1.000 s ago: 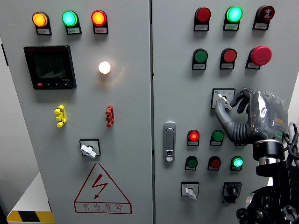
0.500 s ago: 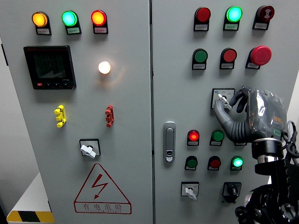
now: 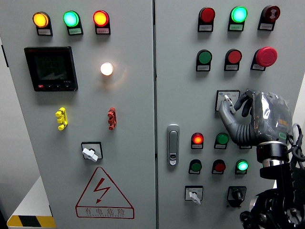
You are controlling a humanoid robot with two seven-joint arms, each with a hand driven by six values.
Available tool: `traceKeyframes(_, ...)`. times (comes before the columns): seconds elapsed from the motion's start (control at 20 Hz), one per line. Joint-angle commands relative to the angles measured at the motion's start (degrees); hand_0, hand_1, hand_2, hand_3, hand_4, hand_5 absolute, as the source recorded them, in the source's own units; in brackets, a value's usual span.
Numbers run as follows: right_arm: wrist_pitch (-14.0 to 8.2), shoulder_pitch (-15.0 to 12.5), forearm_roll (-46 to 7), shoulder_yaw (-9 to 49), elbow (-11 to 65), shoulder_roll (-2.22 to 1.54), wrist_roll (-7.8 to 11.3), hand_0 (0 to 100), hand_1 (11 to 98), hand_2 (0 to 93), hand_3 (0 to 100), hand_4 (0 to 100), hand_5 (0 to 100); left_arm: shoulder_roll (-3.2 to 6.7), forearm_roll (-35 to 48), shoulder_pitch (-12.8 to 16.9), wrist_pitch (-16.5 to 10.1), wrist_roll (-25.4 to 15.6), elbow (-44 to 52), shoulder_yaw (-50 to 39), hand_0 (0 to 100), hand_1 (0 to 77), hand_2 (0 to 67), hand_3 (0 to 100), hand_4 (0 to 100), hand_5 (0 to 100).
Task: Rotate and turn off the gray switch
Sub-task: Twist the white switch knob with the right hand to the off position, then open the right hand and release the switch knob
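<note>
The gray rotary switch sits on a square plate on the right cabinet door, below the upper rows of buttons. My right hand comes up from the lower right and is shut on its pale knob, thumb below it and a curled finger on its right. The hand hides much of the plate, so the knob's pointer position is hard to read. My left arm does not show.
Lit pilot lamps and push buttons surround the hand. A red mushroom button is above it. A door handle is to its left. Other selector switches sit at the lower right and on the left door.
The right hand has twisted slightly on the knob, and the knob's tip has shifted a little up and to the right. Lamps look the same.
</note>
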Motion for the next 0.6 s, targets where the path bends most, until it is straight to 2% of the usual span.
traceKeyframes(0.0,0.0,0.08,0.0,0.0,0.0,0.0,-0.01,57,39.1,74.8,90,83,90,0.0,0.01,0.0,0.01,0.04,0.0,0.0,0,0.0,10.1,21,12,13)
traceKeyframes(0.35,0.0,0.17,0.0,-0.09,0.0,0.0,-0.01,63,39.3,76.7,91,84,90,0.0,0.01,0.0,0.01,-0.05,0.0,0.0,0,0.0,10.1,21,12,13)
traceKeyframes(0.45,0.0,0.08,0.0,-0.09,0.17,0.0,-0.01,63,39.1,75.3,91,84,90,0.0,0.01,0.0,0.01,0.04,0.0,0.0,0,0.0,10.1,21,12,13)
traceKeyframes(0.55,0.0,-0.27,0.0,-0.09,0.44,0.0,-0.01,64,38.4,70.2,91,84,90,0.0,0.01,0.0,0.01,0.04,0.0,0.0,0,0.0,10.2,21,12,13)
